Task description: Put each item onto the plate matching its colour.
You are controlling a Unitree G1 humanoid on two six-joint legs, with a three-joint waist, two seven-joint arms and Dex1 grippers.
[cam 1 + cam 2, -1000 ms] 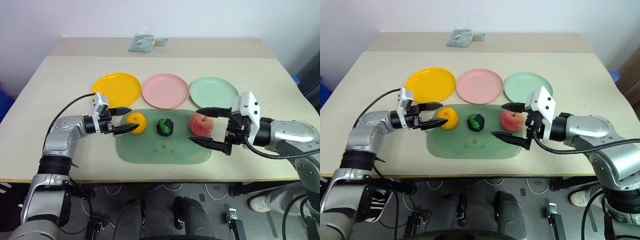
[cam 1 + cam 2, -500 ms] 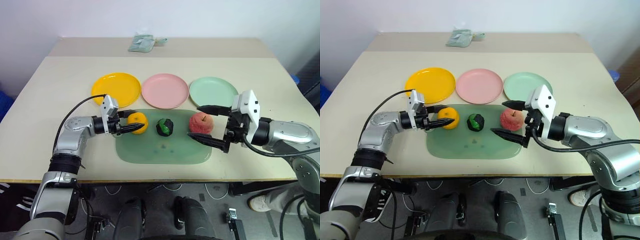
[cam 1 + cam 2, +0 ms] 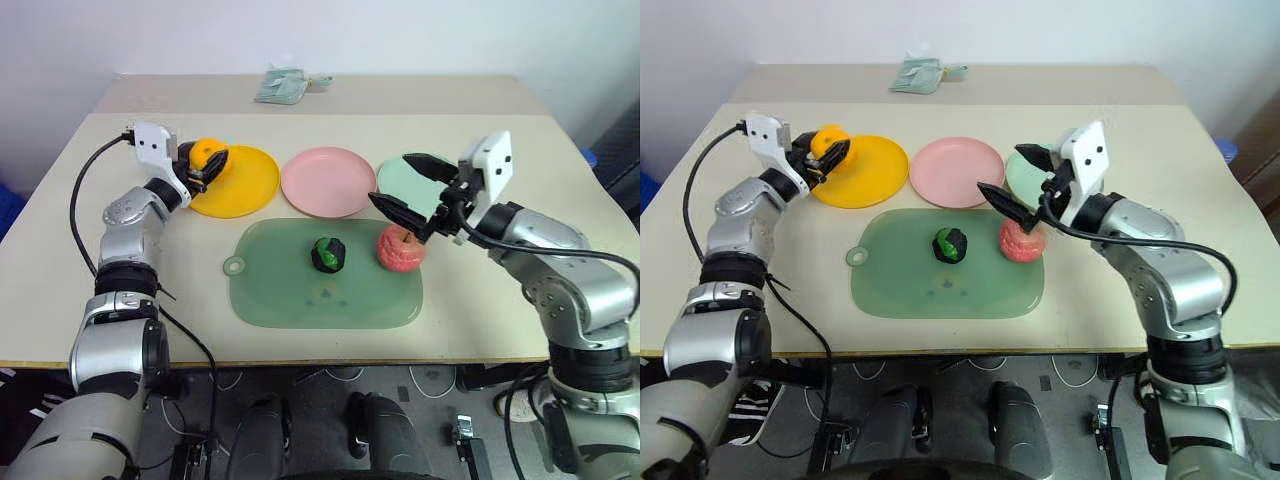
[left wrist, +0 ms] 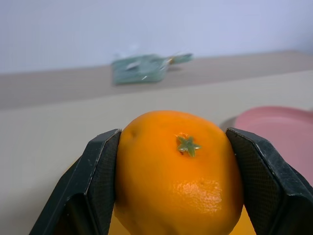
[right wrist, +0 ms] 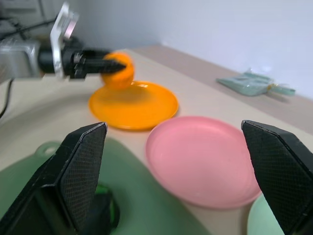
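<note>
Orange-yellow tangerine [image 3: 206,153]: recorded in the head views as pinched in the left gripper [image 3: 207,163], held above the 9 o'clock rim of the yellow-orange plate [image 3: 240,182]. The plate centre lies toward 3 o'clock of the fruit; a short carry that way is judged to precede release.

Right gripper [image 3: 407,188]: spread wide, nothing held, poised above the pink-red apple [image 3: 401,248], which lies toward 6 o'clock of it on the pale-green cutting mat [image 3: 325,295]. The pale pink plate [image 3: 328,180] sits at 10 o'clock of the apple; the right arm is the nearer. The dark green-and-black ball [image 3: 329,254] rests at mat centre, and the mint green plate [image 3: 400,180] lies toward 2 o'clock of it.

Left wrist view: the tangerine [image 4: 178,174] is clamped across its width between both fingers [image 4: 95,176], green stem star facing the camera.

Right wrist view: both fingers [image 5: 80,161] stand well apart, the pink plate [image 5: 205,159] between them.

Writing, brands: none legible; a greenish packet [image 3: 283,84] at the far table edge is unreadable.
</note>
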